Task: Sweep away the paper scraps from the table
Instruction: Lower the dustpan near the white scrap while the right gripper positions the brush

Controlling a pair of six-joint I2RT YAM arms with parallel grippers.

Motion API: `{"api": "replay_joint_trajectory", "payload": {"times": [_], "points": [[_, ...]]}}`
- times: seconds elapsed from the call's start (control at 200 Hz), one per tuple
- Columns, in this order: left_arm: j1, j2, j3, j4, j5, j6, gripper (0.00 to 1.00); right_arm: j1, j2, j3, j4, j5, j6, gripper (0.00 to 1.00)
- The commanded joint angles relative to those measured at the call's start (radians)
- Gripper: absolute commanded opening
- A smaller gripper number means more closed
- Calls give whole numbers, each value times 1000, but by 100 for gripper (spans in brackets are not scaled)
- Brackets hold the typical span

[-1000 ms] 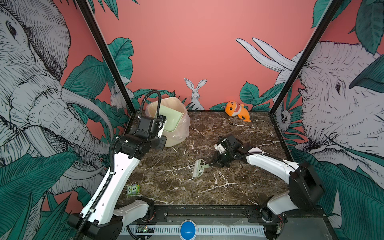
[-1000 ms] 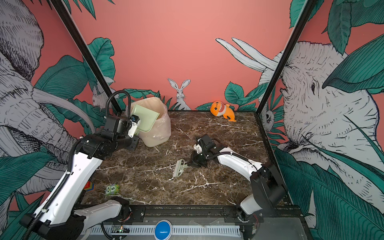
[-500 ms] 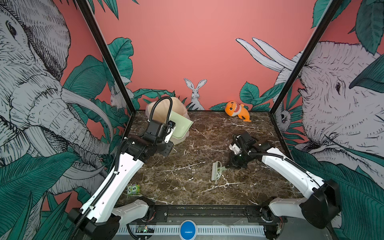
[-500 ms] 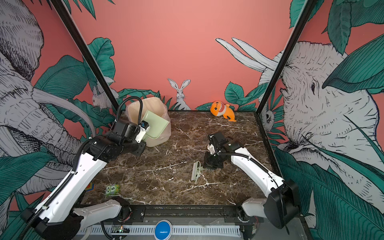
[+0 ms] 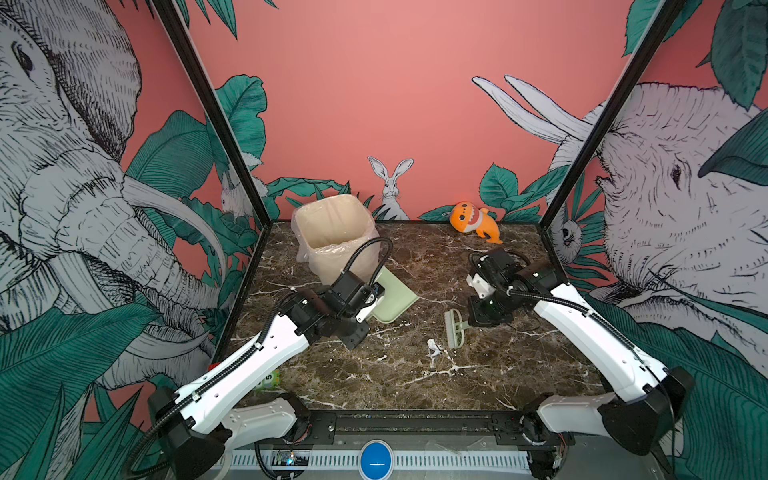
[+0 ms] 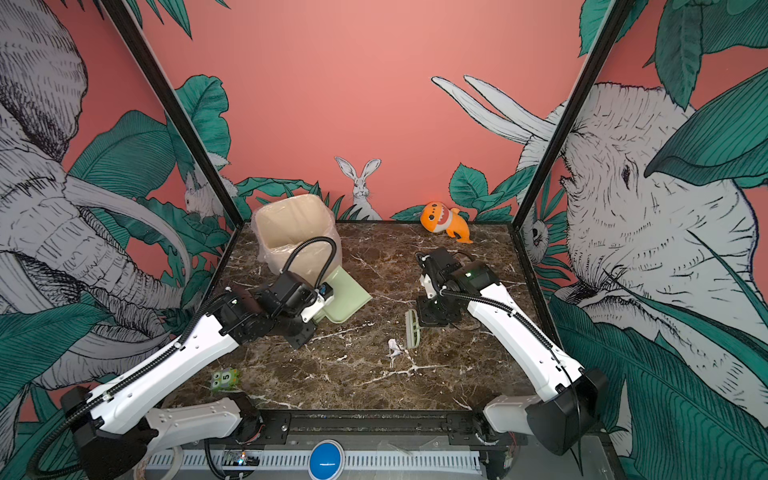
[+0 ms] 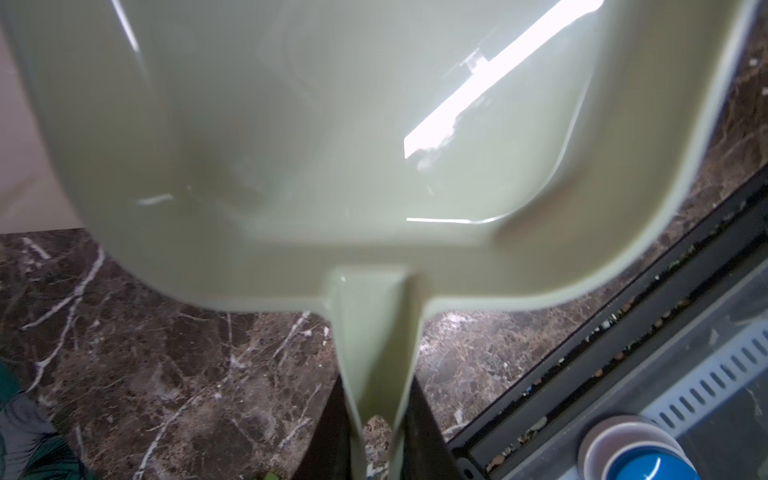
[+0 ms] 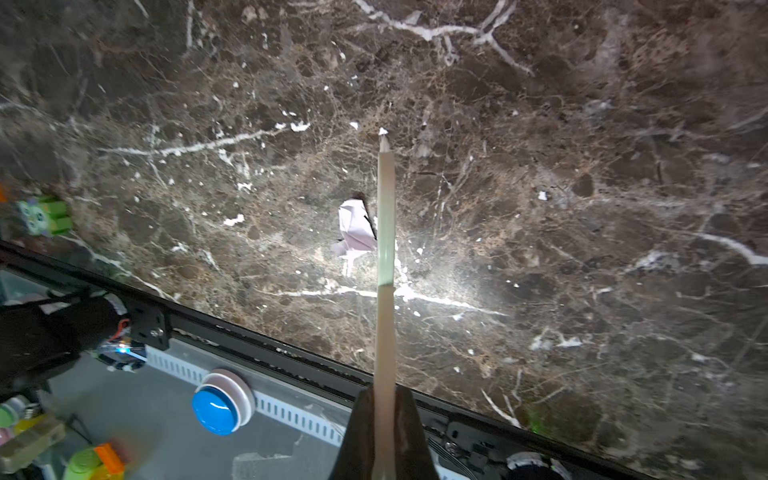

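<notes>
1. Two arms reach over the dark brown marble-patterned table point(image 5: 374, 374) in both top views. The left gripper point(image 5: 371, 308) is clenched on the handle of a pale green plastic dustpan point(image 5: 395, 297). The pan is held up in the air in front of a beige bin lined with clear plastic point(image 5: 332, 237), which stands at the far left corner.
2. One white crumpled paper scrap point(image 5: 433, 348) lies on the table near the middle, just beside the near end of a pale green brush point(image 5: 454, 330). The right gripper point(image 5: 471, 324) grasps that brush by its handle, with the bristle head held above the tabletop.
3. Farther back, an orange plush shark point(image 5: 473, 222) lies against the rear wall, well apart from the scrap. A small green toy block marked with a five point(image 6: 224, 379) sits at the front left edge. A round blue button point(image 6: 327, 459) is on the rail in front of the table.
4. Most of the left wrist view is filled by the dustpan point(image 7: 332, 124), which looks empty inside. Its narrow handle runs down between the dark fingers point(image 7: 428, 432), which press on it from both sides. Marble shows beneath, and the bin's beige wall point(image 7: 16, 145) is at one edge.
5. Seen edge-on in the right wrist view, the brush point(image 8: 385, 249) rises from the closed fingers point(image 8: 409, 440) as a thin pale strip. The paper scrap point(image 8: 355, 226) shows at one side of it, and the strip covers the scrap's edge. The green block point(image 8: 43, 216) is off to the side near the table's black frame.
</notes>
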Motion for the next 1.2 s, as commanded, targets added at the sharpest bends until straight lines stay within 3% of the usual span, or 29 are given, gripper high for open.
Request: {"api": "replay_joint_trajectory", "payload": {"times": [0.0, 0.275, 0.58, 1.19], "points": [[-83, 51, -16, 22, 20, -49, 18, 32, 26, 37, -104, 107, -63, 0], [-200, 154, -24, 13, 69, -137, 18, 72, 56, 60, -101, 128, -56, 0], [-256, 218, -44, -95, 79, -253, 19, 72, 85, 54, -76, 121, -74, 0], [-338, 377, -79, -99, 67, -279, 18, 62, 167, 76, -23, 68, -142, 0]]}}
